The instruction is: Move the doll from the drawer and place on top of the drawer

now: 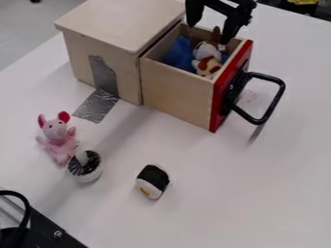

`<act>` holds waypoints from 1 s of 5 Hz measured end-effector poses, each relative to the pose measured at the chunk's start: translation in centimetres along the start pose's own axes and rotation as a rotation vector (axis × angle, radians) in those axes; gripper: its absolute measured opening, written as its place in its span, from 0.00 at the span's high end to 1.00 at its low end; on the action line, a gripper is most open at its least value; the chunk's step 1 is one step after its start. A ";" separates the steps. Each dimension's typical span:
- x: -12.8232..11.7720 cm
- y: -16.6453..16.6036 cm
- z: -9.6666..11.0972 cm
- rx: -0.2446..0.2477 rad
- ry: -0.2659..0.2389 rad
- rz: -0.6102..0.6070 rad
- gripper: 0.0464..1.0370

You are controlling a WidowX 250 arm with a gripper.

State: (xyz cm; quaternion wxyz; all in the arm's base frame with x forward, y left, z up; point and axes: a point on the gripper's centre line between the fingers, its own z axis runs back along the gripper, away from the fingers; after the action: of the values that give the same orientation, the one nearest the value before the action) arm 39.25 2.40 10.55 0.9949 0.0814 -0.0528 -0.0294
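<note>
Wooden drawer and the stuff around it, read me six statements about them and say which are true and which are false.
1. The drawer is pulled out. True.
2. Its front panel is green. False; it is red.
3. The brown-and-white doll is in the drawer. True.
4. The pink toy is in the drawer too. False; it is on the table.
5. The tool is fully closed. False; its fingers stand apart.
6. Grey tape runs from the wooden cabinet onto the table. True.
</note>
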 end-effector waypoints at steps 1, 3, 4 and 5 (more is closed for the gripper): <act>-0.6 -0.3 -1.6 -0.004 0.047 -0.005 0.04; -1.5 -0.4 -2.8 -0.025 0.089 0.034 0.04; -2.5 -0.1 -4.0 -0.049 0.111 0.083 0.07; -2.6 -0.3 -4.1 -0.075 0.112 0.108 0.37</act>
State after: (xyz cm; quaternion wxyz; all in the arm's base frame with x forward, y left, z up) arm 37.09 2.89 6.24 0.9987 0.0428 -0.0002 0.0270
